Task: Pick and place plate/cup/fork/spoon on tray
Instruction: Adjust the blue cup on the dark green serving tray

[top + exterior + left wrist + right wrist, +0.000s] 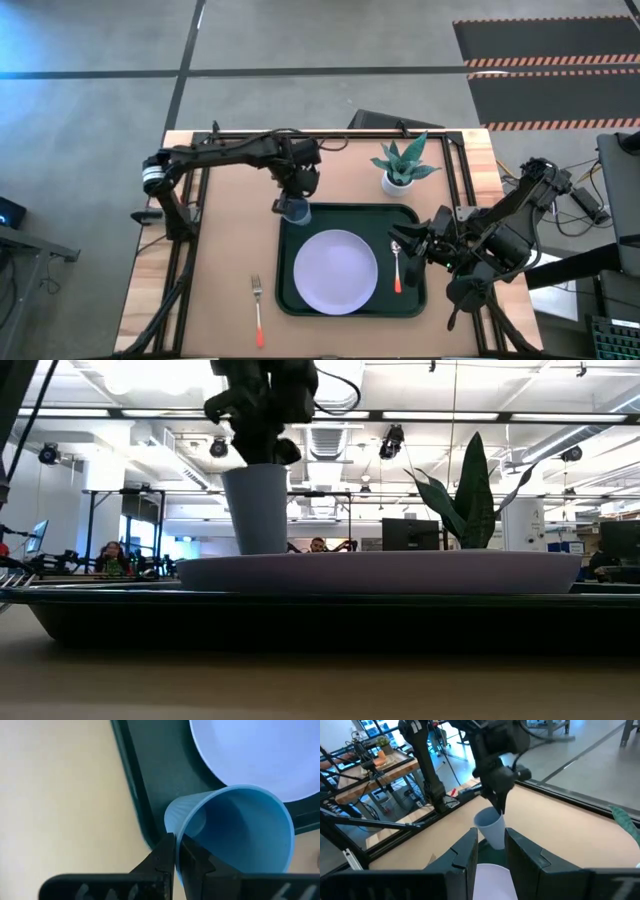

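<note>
The blue cup [295, 210] is over the far left corner of the dark green tray [352, 216], under my left gripper [298, 192], which is shut on it. The lavender plate [335, 270] lies in the tray's middle. The spoon [397, 266] lies in the tray to the right of the plate. The fork [258, 310] lies on the table to the left of the tray. My right gripper [412, 240] is open and empty at the tray's right side, close to the spoon's bowl. My left gripper holds the cup by its rim [172, 826]. One finger [194, 866] is inside the cup and one [164, 857] is outside, with the wall pinched between them. The fingers come from above, pointing down. The cup hangs mouth up, slightly tilted; its base is hidden behind the plate in the low view [257, 510].
A white pot with a green plant [400, 168] stands just beyond the tray's far right corner. Black frame rails run along the table's left and right sides. People and desks show in the room behind the table.
</note>
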Robot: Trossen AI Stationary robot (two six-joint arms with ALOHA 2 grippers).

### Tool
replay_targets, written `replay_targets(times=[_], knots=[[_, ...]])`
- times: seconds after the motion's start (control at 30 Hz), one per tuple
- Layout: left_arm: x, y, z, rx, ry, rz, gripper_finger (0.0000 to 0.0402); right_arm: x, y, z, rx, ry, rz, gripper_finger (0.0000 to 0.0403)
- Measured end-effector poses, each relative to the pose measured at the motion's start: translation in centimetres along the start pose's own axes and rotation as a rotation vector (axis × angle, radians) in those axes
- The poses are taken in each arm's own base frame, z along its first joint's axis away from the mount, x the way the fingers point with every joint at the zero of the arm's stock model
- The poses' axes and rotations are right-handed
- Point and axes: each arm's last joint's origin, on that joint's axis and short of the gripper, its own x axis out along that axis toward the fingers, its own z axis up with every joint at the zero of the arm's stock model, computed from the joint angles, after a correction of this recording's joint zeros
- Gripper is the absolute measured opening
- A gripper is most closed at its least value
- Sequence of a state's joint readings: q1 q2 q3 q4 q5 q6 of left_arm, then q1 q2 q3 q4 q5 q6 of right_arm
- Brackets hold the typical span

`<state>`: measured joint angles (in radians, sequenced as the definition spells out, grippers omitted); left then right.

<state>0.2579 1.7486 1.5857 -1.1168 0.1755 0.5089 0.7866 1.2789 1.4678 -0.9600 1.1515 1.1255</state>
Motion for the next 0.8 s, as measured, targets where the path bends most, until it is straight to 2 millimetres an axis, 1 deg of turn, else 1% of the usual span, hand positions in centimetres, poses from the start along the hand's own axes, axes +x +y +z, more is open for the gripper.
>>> replay_targets(times=[0.13, 0.3, 0.43, 0.7, 0.8], knots=[[1.8, 0.3, 0.1, -0.003, 0.04, -0.032, 0.0, 0.0, 0.0, 0.0, -0.002, 0.0, 0.0, 0.0086], [2.9, 0.5, 0.3, 0.015, 0.062, -0.052, 0.0, 0.0, 0.0, 0.0, -0.002, 0.0, 0.0, 0.0086], [3.1, 0.4, 0.4, 0.011, 0.033, -0.109, 0.0, 0.0, 0.0, 0.0, -0.002, 0.001, 0.0, 0.0086], [4.0, 0.4, 0.6, 0.019, 0.022, -0.107, 0.0, 0.0, 0.0, 0.0, -0.011, 0.002, 0.001, 0.0086], [4.4, 0.4, 0.4, 0.018, 0.028, -0.109, 0.0, 0.0, 0.0, 0.0, -0.01, 0.003, 0.001, 0.0086]])
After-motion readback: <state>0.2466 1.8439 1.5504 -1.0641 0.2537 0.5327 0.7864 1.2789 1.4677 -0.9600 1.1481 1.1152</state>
